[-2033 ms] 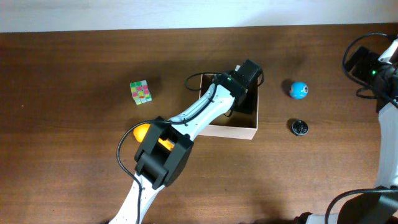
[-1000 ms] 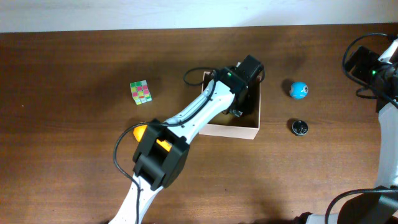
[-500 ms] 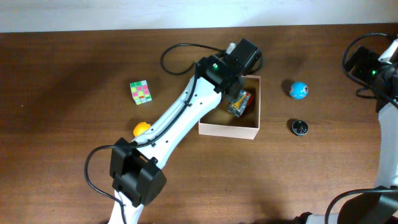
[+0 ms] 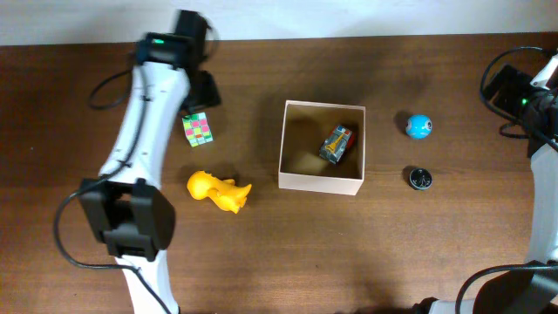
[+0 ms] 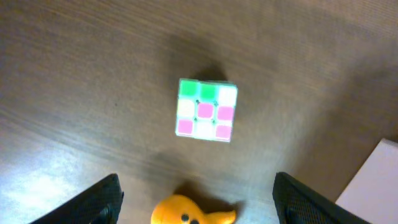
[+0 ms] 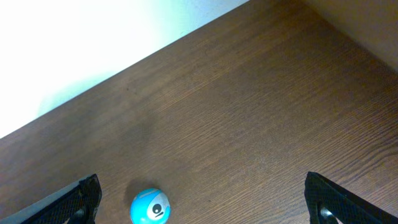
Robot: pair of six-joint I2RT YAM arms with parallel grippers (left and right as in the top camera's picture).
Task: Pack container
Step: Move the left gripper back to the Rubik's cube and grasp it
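Observation:
The white cardboard container point(image 4: 321, 182) sits mid-table, tan inside, with a small colourful toy point(image 4: 336, 144) lying in it. A corner of it shows in the left wrist view point(image 5: 376, 186). My left gripper point(image 4: 202, 90) is open and empty, high over the far left of the table, above the green, pink and white puzzle cube point(image 4: 198, 129). The left wrist view shows the cube point(image 5: 206, 110) and the yellow duck toy point(image 5: 189, 211) between the fingers. The duck point(image 4: 218, 190) lies left of the container. My right gripper point(image 4: 520, 92) is open and empty at the far right.
A blue ball point(image 4: 418, 126) and a small dark round object point(image 4: 420, 179) lie right of the container. The ball also shows in the right wrist view point(image 6: 150, 208). The table's far edge meets a pale wall.
My left arm has withdrawn from over the container and swung far left, above the cube. The colourful toy now lies inside the container. The right arm has not moved.

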